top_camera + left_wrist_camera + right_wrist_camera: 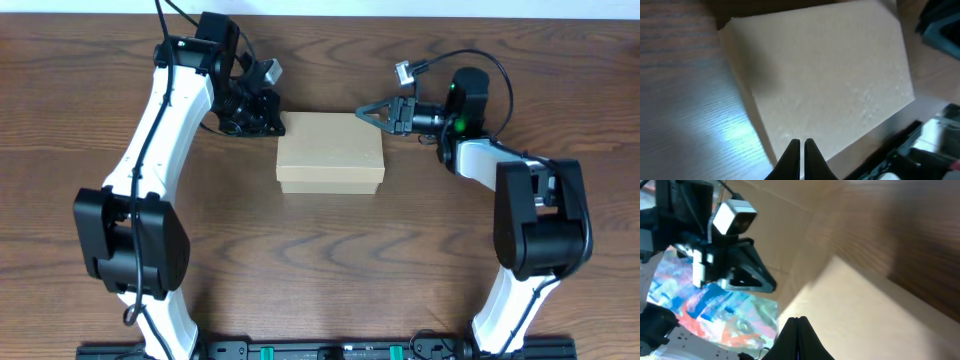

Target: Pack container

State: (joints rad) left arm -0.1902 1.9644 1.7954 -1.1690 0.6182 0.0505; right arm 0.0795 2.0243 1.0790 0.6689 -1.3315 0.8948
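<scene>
There is one tan container [330,150], lid shut, in the middle of the desk [330,260]. The left fingers [801,150] are pressed together, hold nothing, and sit just beside its far left corner. The right fingers [798,325] are pressed together too, also holding nothing, by its far right corner. Bare wood lies along its other edges.

2 white arms [165,110], blk joints [130,240], blk cables [161,18], green LED [461,125]

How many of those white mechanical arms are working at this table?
2. The left white arm stands left of the tan rectangular cardboard box, with the left tool by its far-left corner. The right white arm stands opposite, with the right tool at the far-right corner. No others visible.
</scene>
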